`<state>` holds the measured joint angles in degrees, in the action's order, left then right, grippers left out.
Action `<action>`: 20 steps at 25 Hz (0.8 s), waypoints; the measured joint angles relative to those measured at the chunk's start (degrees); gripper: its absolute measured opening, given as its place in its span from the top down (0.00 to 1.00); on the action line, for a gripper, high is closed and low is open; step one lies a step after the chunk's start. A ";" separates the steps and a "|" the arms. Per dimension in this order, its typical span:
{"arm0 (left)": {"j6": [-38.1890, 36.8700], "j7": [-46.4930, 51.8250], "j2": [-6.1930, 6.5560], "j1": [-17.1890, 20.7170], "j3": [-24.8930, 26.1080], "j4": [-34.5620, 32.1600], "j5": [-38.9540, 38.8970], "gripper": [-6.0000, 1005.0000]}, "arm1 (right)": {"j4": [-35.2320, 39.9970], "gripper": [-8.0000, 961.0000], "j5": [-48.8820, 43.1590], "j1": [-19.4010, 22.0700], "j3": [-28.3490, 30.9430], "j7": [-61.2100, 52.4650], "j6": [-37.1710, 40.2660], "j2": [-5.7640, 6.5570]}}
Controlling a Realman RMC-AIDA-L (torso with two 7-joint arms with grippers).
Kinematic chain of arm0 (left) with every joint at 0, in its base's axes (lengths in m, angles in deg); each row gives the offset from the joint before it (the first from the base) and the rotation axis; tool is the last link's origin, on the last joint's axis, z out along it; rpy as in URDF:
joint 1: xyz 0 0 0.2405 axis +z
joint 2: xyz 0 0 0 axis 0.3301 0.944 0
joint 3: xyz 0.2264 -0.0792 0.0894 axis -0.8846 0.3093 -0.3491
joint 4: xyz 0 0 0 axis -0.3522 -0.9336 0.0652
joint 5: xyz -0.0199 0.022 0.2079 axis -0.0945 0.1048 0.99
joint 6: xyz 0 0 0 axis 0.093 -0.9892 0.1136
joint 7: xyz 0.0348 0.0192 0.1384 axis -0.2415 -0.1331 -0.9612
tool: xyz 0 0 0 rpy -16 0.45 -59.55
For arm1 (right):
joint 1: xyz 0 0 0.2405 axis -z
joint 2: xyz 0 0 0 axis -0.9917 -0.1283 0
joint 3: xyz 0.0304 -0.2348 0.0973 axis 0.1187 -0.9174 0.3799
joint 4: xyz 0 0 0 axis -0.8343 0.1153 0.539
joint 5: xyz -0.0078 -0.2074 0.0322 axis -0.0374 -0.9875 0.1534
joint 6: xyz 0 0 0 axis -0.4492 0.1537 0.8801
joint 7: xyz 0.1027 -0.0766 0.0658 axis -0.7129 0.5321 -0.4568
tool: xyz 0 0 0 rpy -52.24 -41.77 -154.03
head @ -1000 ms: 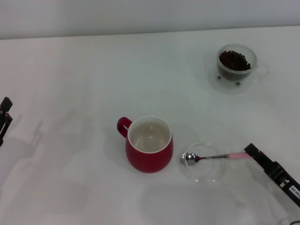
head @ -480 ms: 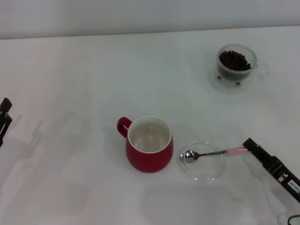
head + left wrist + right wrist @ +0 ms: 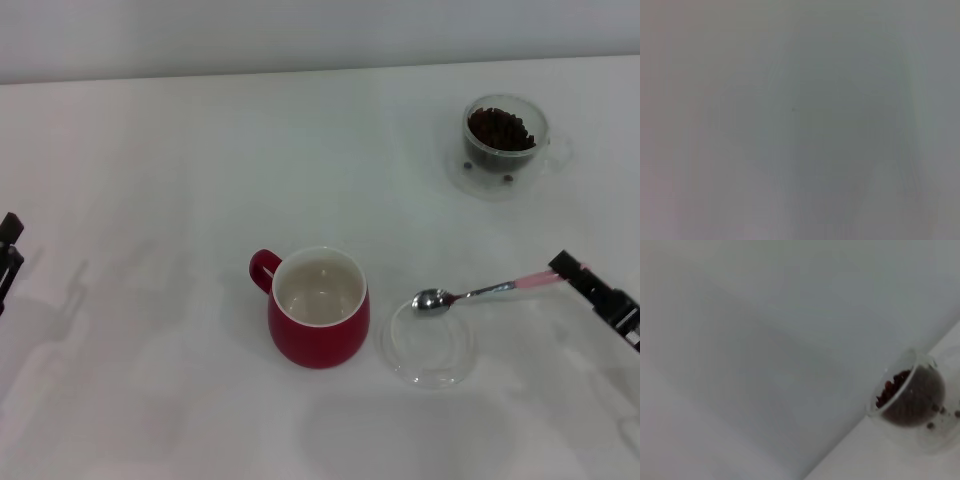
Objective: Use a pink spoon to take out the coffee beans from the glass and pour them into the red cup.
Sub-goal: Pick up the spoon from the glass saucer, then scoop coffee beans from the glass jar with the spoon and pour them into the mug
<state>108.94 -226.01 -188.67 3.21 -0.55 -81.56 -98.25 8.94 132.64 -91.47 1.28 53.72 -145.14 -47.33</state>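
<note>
Spoon (image 3: pixel 478 293) lifted off dish (image 3: pixel 430 350), handle pinched in right jaws (image 3: pixel 566 268); next toward far-right glass (image 3: pixel 505 138). Left jaws: empty, opening cannot be told.

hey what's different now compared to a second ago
The right gripper, shut on the pink spoon, has lifted it out of the shallow glass dish and carried it up and toward the glass of coffee beans. The spoon's bowl now hangs over the dish's far rim. The red cup, dish, glass and left gripper stayed put.
</note>
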 joint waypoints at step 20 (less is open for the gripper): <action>-0.06 0.00 0.01 -0.29 0.16 0.17 -0.18 0.44 | 21.73 0.83 -1.08 -3.34 0.14 -11.86 3.48 0.38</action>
<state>108.88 -226.01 -188.67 2.92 -0.39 -81.39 -98.43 30.67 131.56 -94.81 1.42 41.87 -141.67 -46.95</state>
